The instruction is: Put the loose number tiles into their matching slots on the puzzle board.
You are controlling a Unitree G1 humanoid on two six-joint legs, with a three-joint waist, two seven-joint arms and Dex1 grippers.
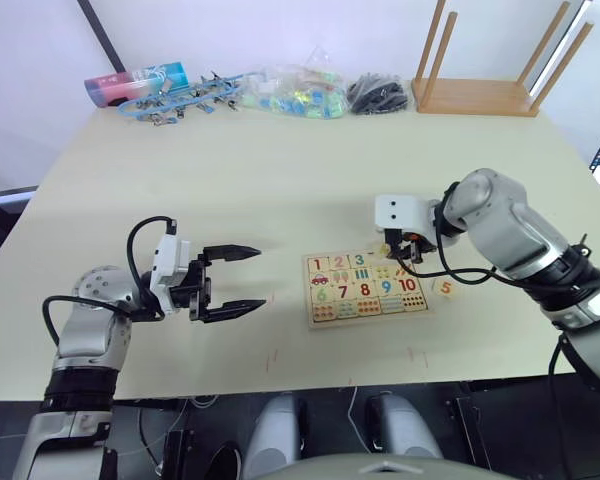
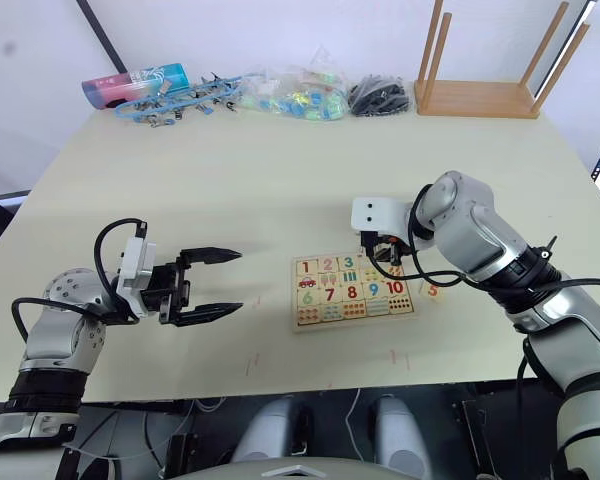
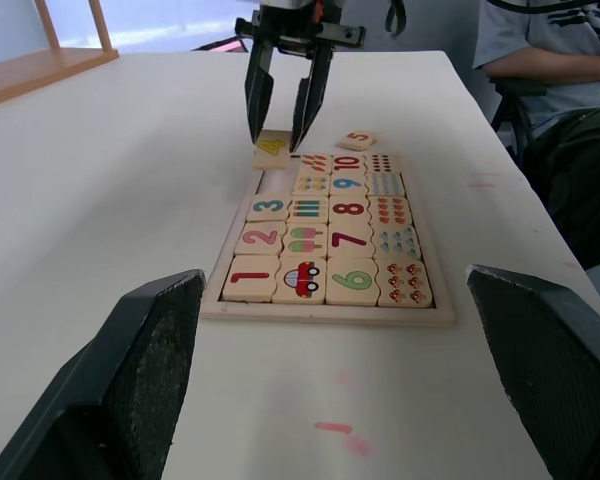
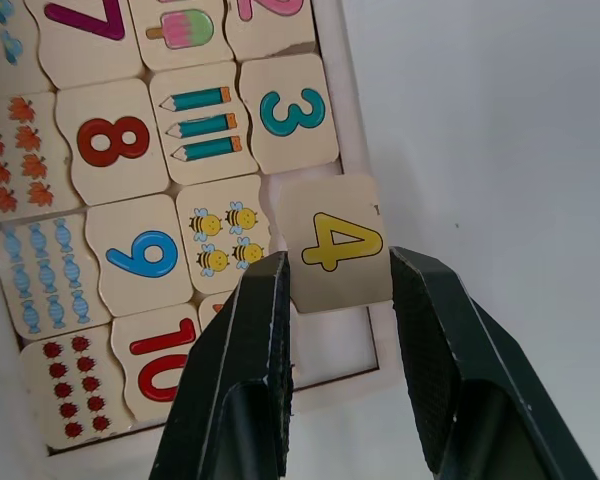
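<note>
From the head views, the puzzle board [image 1: 365, 288] lies flat on the table [image 1: 280, 180] in front of the robot, and the right gripper [image 1: 402, 246] hangs over its far right corner while the left gripper [image 1: 242, 279] waits well to the board's left, jaws spread wide with nothing in them. A tile marked 5 [image 1: 444, 287] sits on the table just off the board's right edge. The left wrist view looks along the board: 1, 2 and 3 are seated in their row, and the yellow 4 tile [image 3: 272, 150] hangs tilted at the frame's far corner between the other arm's black fingers [image 3: 257, 90]. In the right wrist view the 4 sits between the two jaws, pinched by its opposite side edges, just beside the green 3 [image 4: 292, 113] and overlapping the frame next to its empty slot [image 4: 325, 345]. These look like thin, light, rigid wooden squares with smooth faces, so I'd reckon a gentle edge-to-edge pinch suits them; a skewed tile would likely catch on the frame rather than drop in.
</note>
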